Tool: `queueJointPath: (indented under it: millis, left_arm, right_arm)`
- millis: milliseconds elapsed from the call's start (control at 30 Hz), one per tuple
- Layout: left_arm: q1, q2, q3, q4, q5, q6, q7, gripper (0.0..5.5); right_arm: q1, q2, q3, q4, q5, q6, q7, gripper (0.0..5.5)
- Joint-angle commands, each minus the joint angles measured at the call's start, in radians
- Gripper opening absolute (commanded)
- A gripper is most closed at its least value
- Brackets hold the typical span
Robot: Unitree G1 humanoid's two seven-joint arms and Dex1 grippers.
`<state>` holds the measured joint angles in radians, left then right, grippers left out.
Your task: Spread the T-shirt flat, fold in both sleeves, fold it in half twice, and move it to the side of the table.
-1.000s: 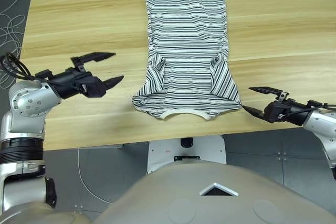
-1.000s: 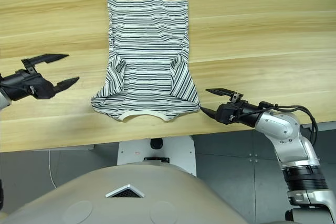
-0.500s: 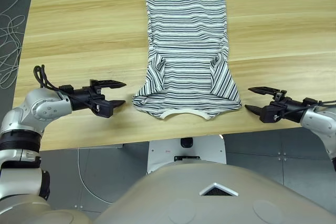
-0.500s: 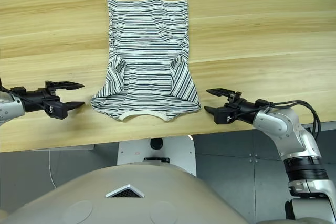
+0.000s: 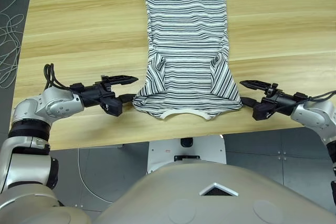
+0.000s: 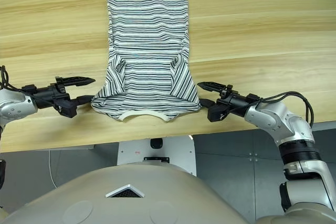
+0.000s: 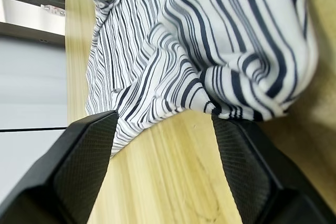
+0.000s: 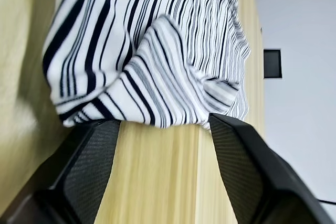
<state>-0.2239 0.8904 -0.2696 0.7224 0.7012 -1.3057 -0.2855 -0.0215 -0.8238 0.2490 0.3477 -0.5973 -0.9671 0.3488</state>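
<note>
The black-and-white striped T-shirt (image 5: 188, 56) lies on the wooden table (image 5: 79, 19) with both sleeves folded in and its collar toward the near edge. My left gripper (image 5: 126, 88) is open, its fingertips right at the shirt's near left corner (image 7: 252, 98). My right gripper (image 5: 245, 92) is open too, tips at the near right corner (image 8: 79, 103). In each wrist view the two dark fingers (image 7: 84, 171) (image 8: 89, 166) straddle a bunched shirt corner without closing on it.
The table's near edge (image 5: 157, 140) runs just below the collar. Bare wood stretches left and right of the shirt. Cables (image 5: 10, 40) lie on the floor beyond the table's left end.
Both grippers have moved inward along the near edge to the shirt's bottom corners. The left one also dropped lower and levelled out. The shirt has not moved.
</note>
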Motion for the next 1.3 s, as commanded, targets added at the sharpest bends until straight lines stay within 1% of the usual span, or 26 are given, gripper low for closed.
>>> queueJointPath:
  millis: [33,367,500,700,867,1100,1233,1267,1300]
  left_arm:
    - [-0.015,0.014,-0.024,-0.009,-0.001,-0.03,0.018,3.33]
    - [-0.015,0.018,-0.067,0.002,0.021,-0.043,0.034,3.33]
    - [-0.02,0.023,-0.072,0.002,0.076,-0.025,0.064,3.33]
    - [-0.045,0.056,-0.1,0.018,0.203,0.012,0.151,3.33]
    - [-0.073,0.07,-0.134,0.01,0.247,-0.001,0.195,3.33]
    - [-0.075,0.047,-0.188,-0.019,0.271,-0.009,0.239,3.33]
    - [-0.077,0.053,-0.202,-0.026,0.269,0.0,0.26,3.33]
    - [-0.078,0.053,-0.205,-0.024,0.268,0.001,0.264,3.33]
    - [-0.076,0.05,-0.209,-0.024,0.263,0.001,0.264,3.33]
  right_arm:
    - [-0.017,0.012,0.012,-0.008,0.023,-0.029,-0.019,3.1]
    - [-0.012,0.024,0.071,0.005,0.02,-0.058,-0.01,3.1]
    - [-0.021,0.021,0.098,0.032,-0.049,-0.051,-0.028,3.1]
    - [-0.055,-0.03,0.111,0.092,-0.171,-0.032,-0.09,3.1]
    - [-0.1,-0.068,0.121,0.094,-0.226,-0.041,-0.123,3.1]
    - [-0.123,-0.071,0.154,0.088,-0.282,-0.059,-0.188,3.1]
    - [-0.135,-0.097,0.135,0.087,-0.304,-0.055,-0.253,3.1]
    - [-0.137,-0.099,0.127,0.092,-0.292,-0.057,-0.263,3.1]
    - [-0.135,-0.094,0.117,0.107,-0.235,-0.06,-0.251,3.1]
